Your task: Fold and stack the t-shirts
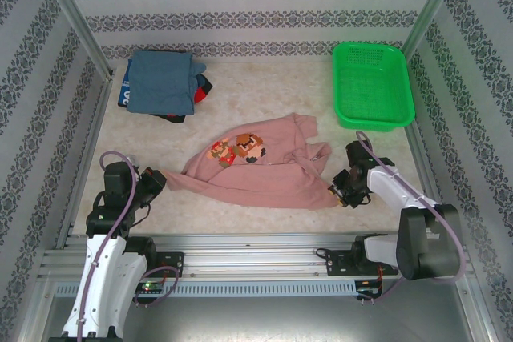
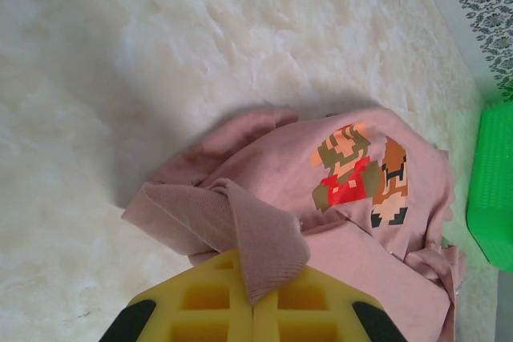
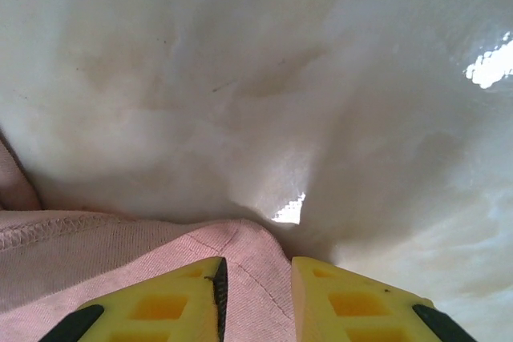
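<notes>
- Top external view: the pink shirt [image 1: 264,178] lies crumpled across the near middle of the table [image 1: 264,86], drawn out to a point at each end.
- Its print [image 1: 239,148] faces up: a blocky pixel figure in brown, red and cream, a picture rather than lettering.
- My left gripper [image 1: 159,180] sits at the shirt's left tip. From the left wrist, its yellow fingers [image 2: 200,298] are pressed together on a fold of pink cloth.
- My right gripper [image 1: 341,190] is at the right tip. From the right wrist, the fingers [image 3: 353,298] stand slightly apart with the hemmed edge between them; I cannot tell whether they pinch it.
- A folded stack [image 1: 160,82] sits at the far left, blue-grey on top, dark and red edges showing. White marks on its blue left edge are too small to read.
- A green basket [image 1: 373,124] stands at the far right.
</notes>
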{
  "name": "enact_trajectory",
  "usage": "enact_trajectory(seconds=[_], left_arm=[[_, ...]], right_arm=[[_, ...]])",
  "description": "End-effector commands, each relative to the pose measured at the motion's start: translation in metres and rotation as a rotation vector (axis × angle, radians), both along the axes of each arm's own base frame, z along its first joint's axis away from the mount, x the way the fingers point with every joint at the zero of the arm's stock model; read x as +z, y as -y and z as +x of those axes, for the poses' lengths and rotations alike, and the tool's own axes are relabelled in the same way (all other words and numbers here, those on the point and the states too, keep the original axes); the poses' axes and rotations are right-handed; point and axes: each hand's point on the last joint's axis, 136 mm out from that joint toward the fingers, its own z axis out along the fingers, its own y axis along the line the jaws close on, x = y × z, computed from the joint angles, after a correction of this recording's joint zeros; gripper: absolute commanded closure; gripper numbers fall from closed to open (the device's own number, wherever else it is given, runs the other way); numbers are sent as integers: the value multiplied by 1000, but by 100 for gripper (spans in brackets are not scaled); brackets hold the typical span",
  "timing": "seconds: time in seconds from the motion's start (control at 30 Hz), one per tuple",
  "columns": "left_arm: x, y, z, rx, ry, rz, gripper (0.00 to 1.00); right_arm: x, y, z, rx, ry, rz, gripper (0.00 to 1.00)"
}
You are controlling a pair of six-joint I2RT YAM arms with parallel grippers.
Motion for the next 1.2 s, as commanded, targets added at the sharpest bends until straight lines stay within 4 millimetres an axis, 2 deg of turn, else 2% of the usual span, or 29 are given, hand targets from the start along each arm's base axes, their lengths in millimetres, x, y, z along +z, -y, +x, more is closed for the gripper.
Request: enact_trajectory(seconds=[0.0,0.4,0.57,0.77,0.97,1.07,1.17], left_arm=[[-2,1,-3,-12,-4,12,100],[-1,1,-2,-12,1,13,100],[-2,1,-3,-15,-2,16,100],[-2,1,-3,-15,-2,17,100],[1,1,0,-18,6,20,100],[2,1,1,-22,7,24,100],[3,1,3,-22,9,26,100]], right_arm=[[-4,2,0,12,-5,-26,70],[-13,2,6,17,-16,-32,72],[-16,5,3,9,-28,-49,83],[-4,9,11,7,13,-64,94],[15,8,21,27,54,-60,94],[24,10,19,32,65,-66,93],[25,12,16,23,67,-60,93]])
